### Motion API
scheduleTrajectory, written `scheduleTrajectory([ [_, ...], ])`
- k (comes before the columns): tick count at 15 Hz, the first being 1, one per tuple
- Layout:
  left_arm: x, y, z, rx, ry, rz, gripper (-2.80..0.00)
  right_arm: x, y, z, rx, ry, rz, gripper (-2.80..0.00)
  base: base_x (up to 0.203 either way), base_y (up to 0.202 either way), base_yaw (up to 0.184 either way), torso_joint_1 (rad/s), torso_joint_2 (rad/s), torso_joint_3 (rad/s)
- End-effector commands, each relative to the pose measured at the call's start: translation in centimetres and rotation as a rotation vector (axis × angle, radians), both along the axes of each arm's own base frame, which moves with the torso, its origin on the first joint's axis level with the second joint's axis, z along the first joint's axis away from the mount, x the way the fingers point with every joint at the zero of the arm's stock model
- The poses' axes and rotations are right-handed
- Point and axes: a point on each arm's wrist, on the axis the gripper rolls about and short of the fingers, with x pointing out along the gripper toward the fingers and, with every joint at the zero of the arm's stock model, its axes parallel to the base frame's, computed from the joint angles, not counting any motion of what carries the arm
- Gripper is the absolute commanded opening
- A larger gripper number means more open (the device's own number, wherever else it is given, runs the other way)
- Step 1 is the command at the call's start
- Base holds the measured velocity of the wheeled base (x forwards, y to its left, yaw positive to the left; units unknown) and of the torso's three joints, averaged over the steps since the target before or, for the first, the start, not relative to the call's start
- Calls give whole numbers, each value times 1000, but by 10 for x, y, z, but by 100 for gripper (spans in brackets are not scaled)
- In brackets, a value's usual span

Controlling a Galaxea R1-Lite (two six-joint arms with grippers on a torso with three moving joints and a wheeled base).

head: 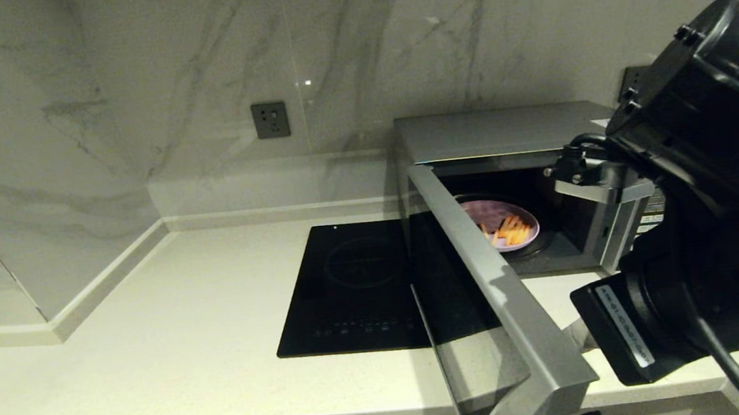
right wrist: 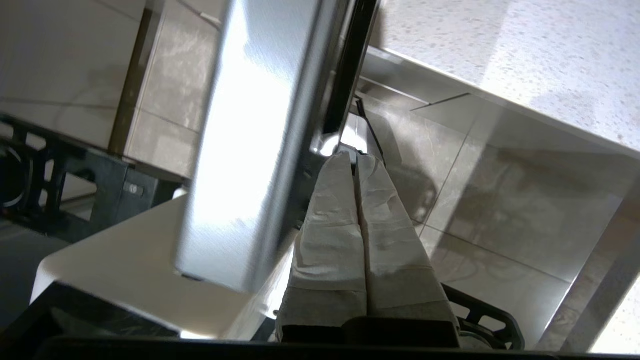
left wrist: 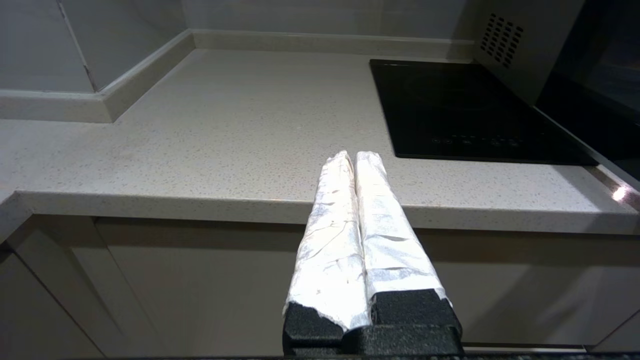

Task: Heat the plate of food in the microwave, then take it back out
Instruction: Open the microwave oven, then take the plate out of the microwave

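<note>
A large silver microwave [head: 498, 131] stands on a pale speckled countertop [head: 151, 337] with its door [head: 486, 291] swung wide open toward the room. Inside, on the glass turntable, sits the plate of food [head: 503, 222]: a small round lilac plate with thin orange-yellow sticks piled on its nearer half. Nothing else is visible in the oven.

The plate looks light and rigid, probably smooth and a little slippery, and the loose sticks could slide off if it tips. The bare rim on the side away from the food seems the safest place to grip, keeping it level.

The right gripper [right wrist: 356, 159], fingers pressed together and holding nothing, sits at the outer edge of the open door. The left gripper [left wrist: 354, 157] is parked in front of the counter's front edge, its fingers also pressed together. A flat black cooktop [head: 357, 290] lies just left of the microwave.
</note>
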Motion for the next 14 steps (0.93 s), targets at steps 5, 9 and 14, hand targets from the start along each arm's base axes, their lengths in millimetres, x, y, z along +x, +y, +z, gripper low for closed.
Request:
scheduleTrajectory([
  [5, 0, 0, 0, -1, 0, 2, -280, -1, 12, -8, -30, 22, 29, -280, 0, 0, 0, 0, 0, 0],
  [9, 0, 0, 0, -1, 0, 2, -280, 0, 29, -14, -22, 5, 58, -280, 0, 0, 0, 0, 0, 0],
  [14, 0, 0, 0, -1, 0, 2, -280, 5, 18, -9, 15, -28, -100, -280, 0, 0, 0, 0, 0, 0],
])
